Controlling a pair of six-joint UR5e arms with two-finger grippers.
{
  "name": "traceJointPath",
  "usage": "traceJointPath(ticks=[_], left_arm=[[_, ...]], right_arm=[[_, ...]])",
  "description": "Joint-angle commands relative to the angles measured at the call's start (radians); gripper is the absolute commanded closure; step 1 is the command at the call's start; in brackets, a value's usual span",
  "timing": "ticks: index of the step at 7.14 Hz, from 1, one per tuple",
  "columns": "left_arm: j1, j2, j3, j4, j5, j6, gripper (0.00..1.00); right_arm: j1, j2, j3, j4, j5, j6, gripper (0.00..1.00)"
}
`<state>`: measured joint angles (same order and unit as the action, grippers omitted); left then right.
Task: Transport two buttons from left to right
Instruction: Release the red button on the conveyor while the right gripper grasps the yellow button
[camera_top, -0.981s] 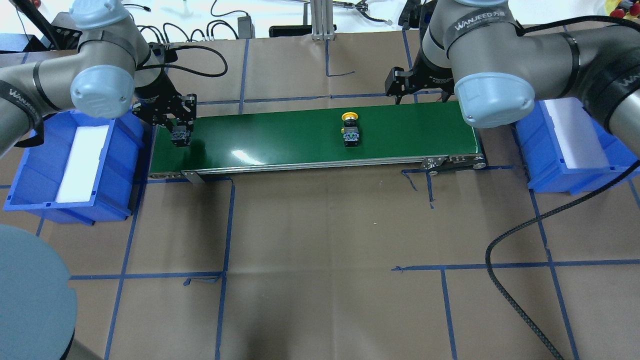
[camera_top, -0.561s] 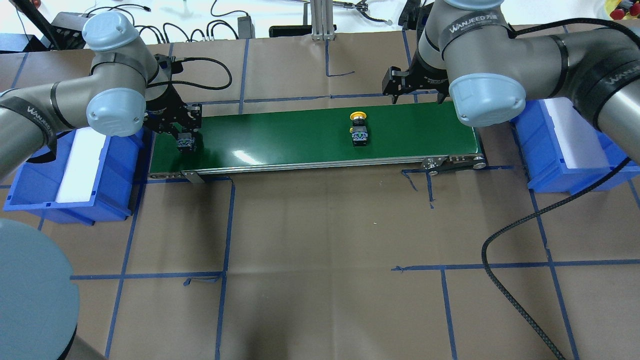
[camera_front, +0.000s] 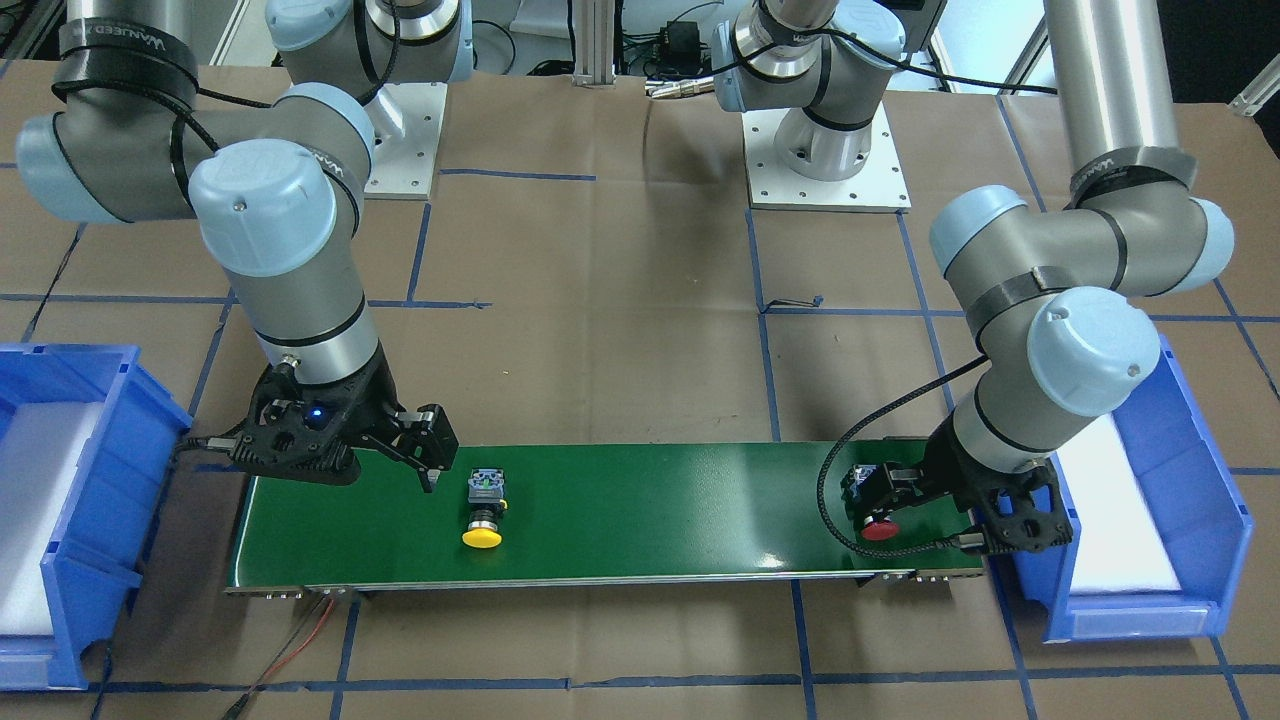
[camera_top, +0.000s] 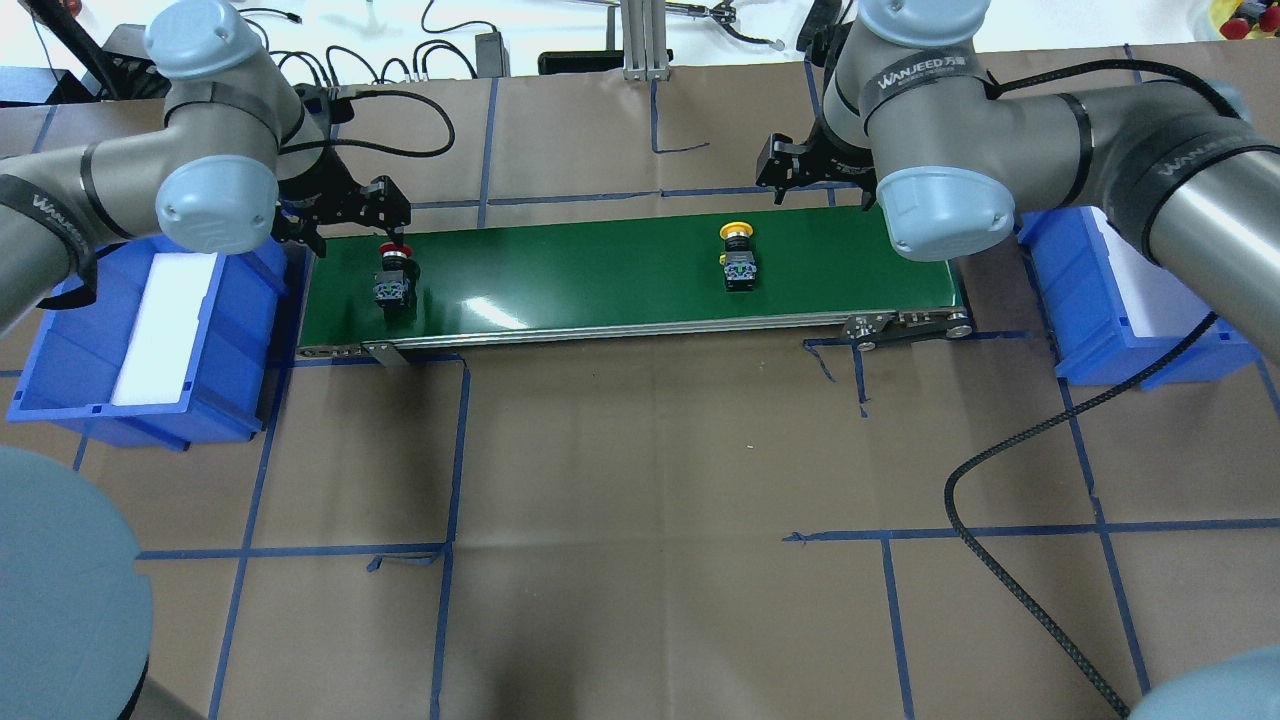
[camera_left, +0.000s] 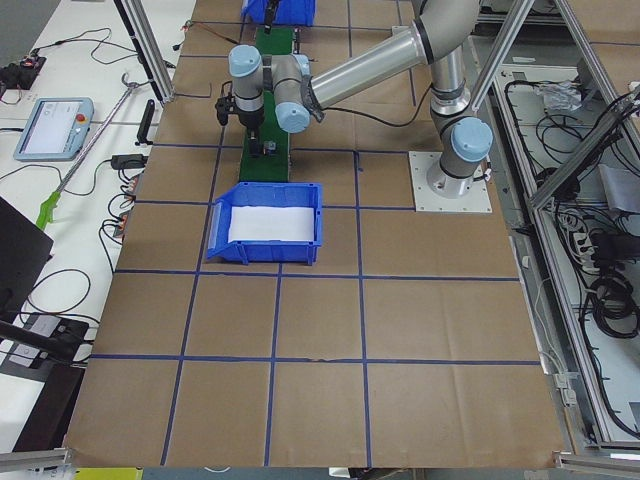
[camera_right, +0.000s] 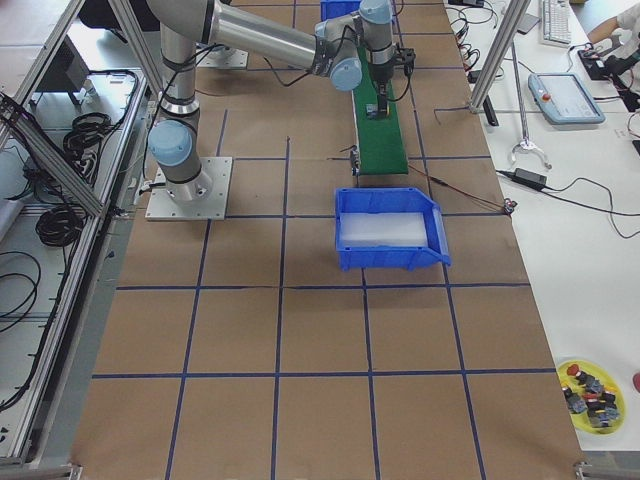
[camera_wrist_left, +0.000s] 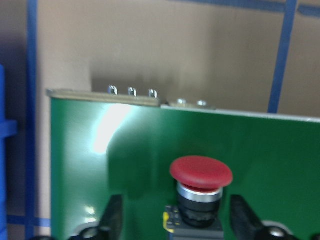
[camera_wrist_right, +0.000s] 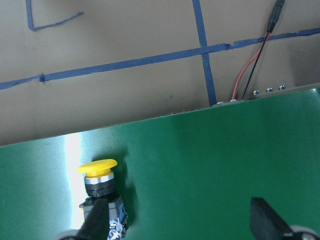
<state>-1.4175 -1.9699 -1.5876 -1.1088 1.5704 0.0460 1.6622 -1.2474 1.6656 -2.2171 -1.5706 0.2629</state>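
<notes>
Left hand (camera_wrist_left: 172, 222) open astride red button (camera_wrist_left: 201, 172), right hand (camera_wrist_right: 180, 220) open beside yellow button (camera_wrist_right: 98, 175), blue bins (camera_top: 1090, 335) flanking belt (camera_top: 600, 270)

The red button (camera_top: 391, 274) has a round red mushroom cap on a silver collar and a black-and-grey blocky body. It lies on its side on the green surface (camera_top: 600, 270) with the cap pointing away from the robot. In the left wrist view its body sits between the spread fingers (camera_wrist_left: 112, 220) of the left claw (camera_wrist_left: 175, 222) and touches neither.

The yellow button (camera_top: 738, 258) has the same build with a yellow cap. It also lies on its side, cap pointing the same way. It is just beside the right claw (camera_front: 425, 455), off to one side rather than centred between that claw's wide-apart fingers (camera_wrist_right: 267, 220).
</notes>
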Motion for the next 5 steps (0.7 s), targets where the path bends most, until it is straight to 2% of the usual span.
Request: traceJointPath(ticks=[1,3,5], left_arm=[[-0.011,0.051,0.113,-0.223,-0.009,-0.017,0.01],[-0.037,0.182,0.126,-0.406,-0.013,-0.028,0.01],[-0.046,0.28,0.12,-0.515,-0.009,-0.028,0.01]], right_arm=[[0.01,0.04,0.002,-0.041,0.001,0.093,0.0],[0.011,0.075,-0.004,-0.053,0.094,0.104,0.0],[0.011,0.08,0.008,-0.05,0.103,0.102,0.0]])
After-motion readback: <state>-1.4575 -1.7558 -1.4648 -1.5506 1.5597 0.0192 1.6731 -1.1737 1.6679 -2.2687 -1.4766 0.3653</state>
